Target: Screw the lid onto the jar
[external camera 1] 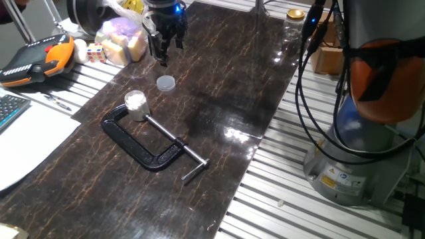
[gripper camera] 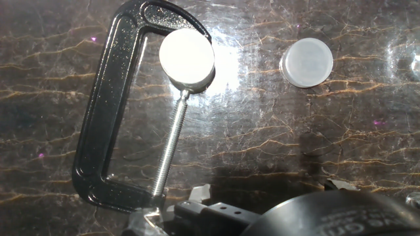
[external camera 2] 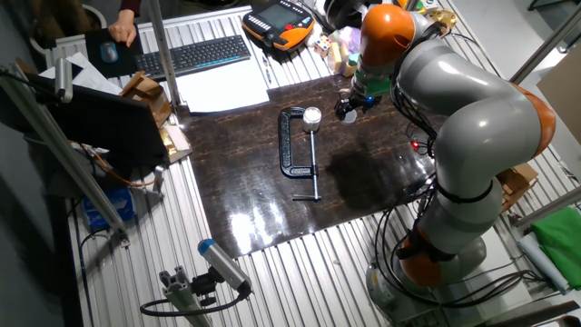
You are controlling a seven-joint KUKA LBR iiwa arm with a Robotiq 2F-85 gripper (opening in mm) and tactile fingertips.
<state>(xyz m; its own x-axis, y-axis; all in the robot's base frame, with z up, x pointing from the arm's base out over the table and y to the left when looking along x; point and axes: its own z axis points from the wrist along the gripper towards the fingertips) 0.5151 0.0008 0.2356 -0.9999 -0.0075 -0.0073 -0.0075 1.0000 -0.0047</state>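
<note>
The jar (external camera 1: 135, 104) is small, whitish and translucent. It stands upright, clamped in the jaws of a black C-clamp (external camera 1: 133, 143). The lid (external camera 1: 165, 83), a flat pale round cap, lies on the dark tabletop a short way behind and to the right of the jar. In the hand view the jar (gripper camera: 187, 58) sits at the clamp's screw end and the lid (gripper camera: 306, 62) lies apart to its right. My gripper (external camera 1: 166, 56) hangs above the table just behind the lid, open, with nothing between its fingers. From the other fixed view my gripper (external camera 2: 348, 109) is right of the jar (external camera 2: 312, 116).
A larger clear jar with a gold lid (external camera 1: 294, 16) stands at the far right of the table. Soft toys and dice (external camera 1: 119, 40) crowd the back left beside an orange teach pendant (external camera 1: 36, 56). The clamp's screw handle (external camera 1: 194, 169) sticks out toward the front.
</note>
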